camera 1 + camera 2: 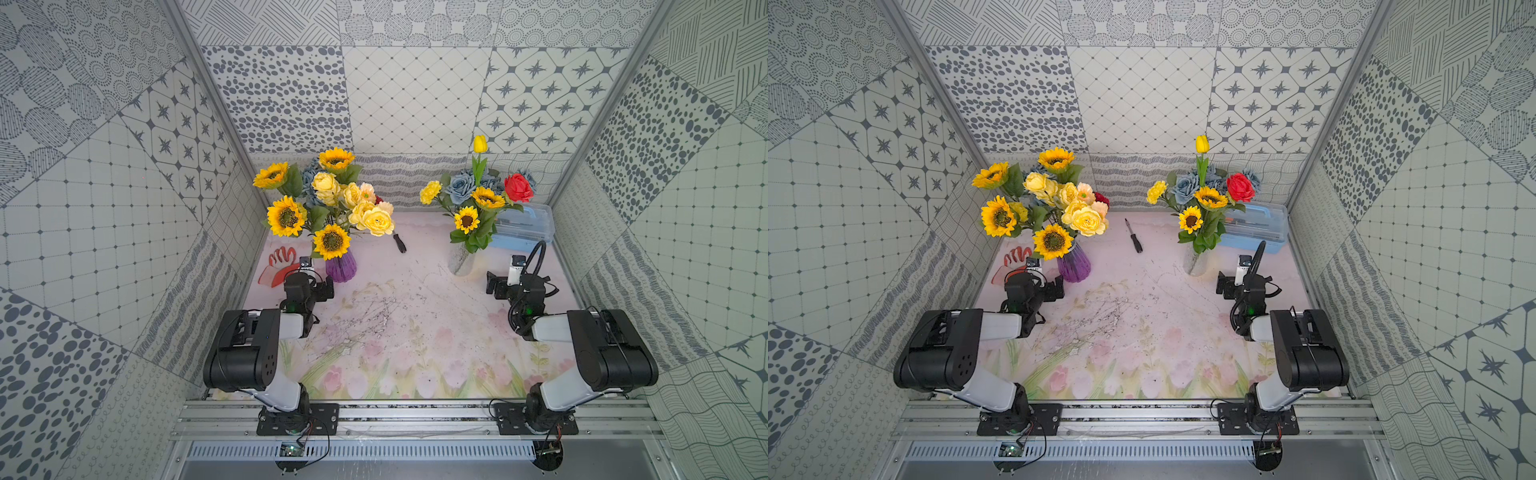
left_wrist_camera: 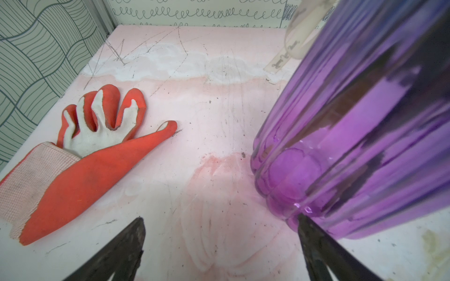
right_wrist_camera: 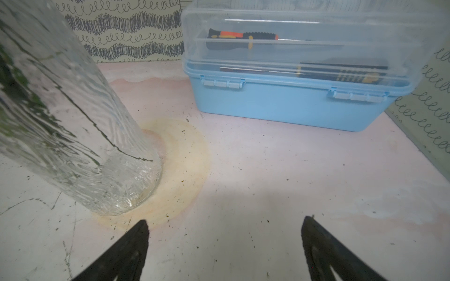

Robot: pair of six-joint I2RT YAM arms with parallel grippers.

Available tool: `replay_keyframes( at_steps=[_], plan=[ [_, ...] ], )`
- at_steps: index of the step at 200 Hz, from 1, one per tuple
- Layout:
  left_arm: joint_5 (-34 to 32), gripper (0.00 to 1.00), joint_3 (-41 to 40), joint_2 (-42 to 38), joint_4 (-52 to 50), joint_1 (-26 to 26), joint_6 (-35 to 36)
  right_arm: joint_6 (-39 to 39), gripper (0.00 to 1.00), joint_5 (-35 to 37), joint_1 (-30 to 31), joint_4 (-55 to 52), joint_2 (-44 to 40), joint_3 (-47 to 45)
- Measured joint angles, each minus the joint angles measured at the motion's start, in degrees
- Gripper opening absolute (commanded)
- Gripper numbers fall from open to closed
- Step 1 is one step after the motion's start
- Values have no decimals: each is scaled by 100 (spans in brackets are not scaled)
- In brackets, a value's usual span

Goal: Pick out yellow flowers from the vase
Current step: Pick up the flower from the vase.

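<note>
On the pink flower-printed surface (image 1: pixel 415 332), biggest first: 2 black-and-white robot arms, left arm (image 1: pixel 249 353) and right arm (image 1: pixel 606 357), based at the front edge. Each is folded low and aimed at its own vase. Reads as a start pose, nothing picked yet.

Left fingers (image 2: pixel 121 248) are spread wide and empty. One tip sits right at the foot of the ribbed purple glass vase (image 1: pixel 340 268); touching or just short, can't tell. Right fingers (image 3: pixel 126 250) are also spread and empty, near the foot of the textured clear glass vase (image 1: pixel 461 262).

1 light-blue plastic toolbox with clear lid (image 1: pixel 528 232) in the back right corner, lid shut, tools inside. Not ours.

Purple vase, toward the back left corner:
- 4 sunflowers with dark brown centres (image 1: pixel 286 216)
- at least 4 pale yellow ruffled roses (image 1: pixel 377 220) (they overlap, so the count is soft)
- 2 peach-orange poppies (image 1: pixel 367 192)
- grey-blue roses (image 1: pixel 459 187) mostly hidden behind

Clear vase, toward the back right:
- 2 sunflowers
- 1 yellow carnation (image 1: pixel 430 192)
- 1 yellow tulip (image 1: pixel 480 143), standing tallest
- about 3 grey-blue roses
- 1 red rose (image 1: pixel 518 188)

Stems crowd narrow necks, so the heads fan out. My read: grip each yellow stem below its head and pull straight up. Fingers sit far below the blooms now.

1 orange-and-white work glove (image 2: pixel 85 170) lies flat by the left edge. 1 black-handled screwdriver (image 1: pixel 1133 239) lies near the back edge, between the vases. Both are clutter.
</note>
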Motion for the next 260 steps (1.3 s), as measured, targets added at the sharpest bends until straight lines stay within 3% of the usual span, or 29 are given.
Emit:
replay_keyframes(
  at_steps=[60,92,139,188,260],
  plan=[
    [0,98,0,0,0,0,0,-24,98,-96,-4,-50,-4,15],
    [-57,98,7,-179,-144,-39,-2,-79,98,-173,20,-894,-417,326],
    [-573,98,114,-1620,-885,-568,-2,-70,97,-291,208,-1587,-2009,444],
    [-758,98,-146,-3309,-1934,-876,-433,-61,92,-240,1045,-2610,-3373,713],
    [-772,98,-614,-5628,-3493,-1816,-1145,474,85,-514,1287,-3348,-3421,2129]
  ],
)
